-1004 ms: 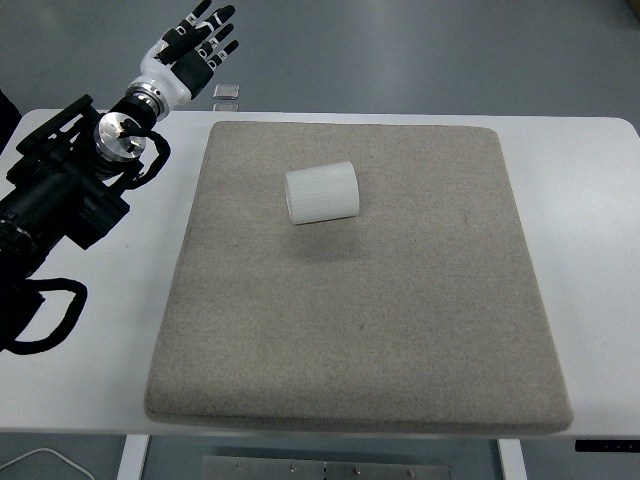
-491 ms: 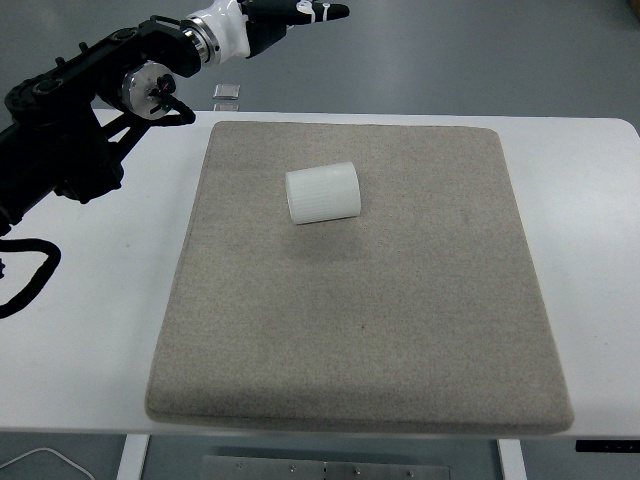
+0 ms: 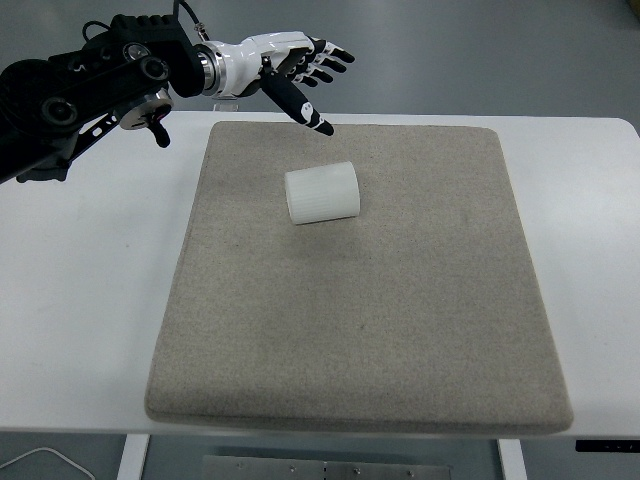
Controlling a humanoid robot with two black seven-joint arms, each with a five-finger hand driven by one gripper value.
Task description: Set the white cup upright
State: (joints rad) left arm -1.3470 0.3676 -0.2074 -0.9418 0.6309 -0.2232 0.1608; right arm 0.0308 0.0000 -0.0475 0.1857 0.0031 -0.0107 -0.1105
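A white ribbed cup lies on its side on the grey felt mat, in the mat's upper middle. My left hand hovers above the mat's far edge, a little behind and above the cup, apart from it. Its fingers are spread and the thumb points down towards the cup. The hand holds nothing. The black left arm reaches in from the upper left. The right arm does not show.
The mat covers most of the white table. A small clear object shows beyond the table's far edge, behind the mat, partly hidden by my left wrist. Grey floor lies beyond the far edge.
My left arm has swung right and forward from the table's far left corner. The hand now sits lower, over the mat's far edge behind the cup. The cup has not moved.
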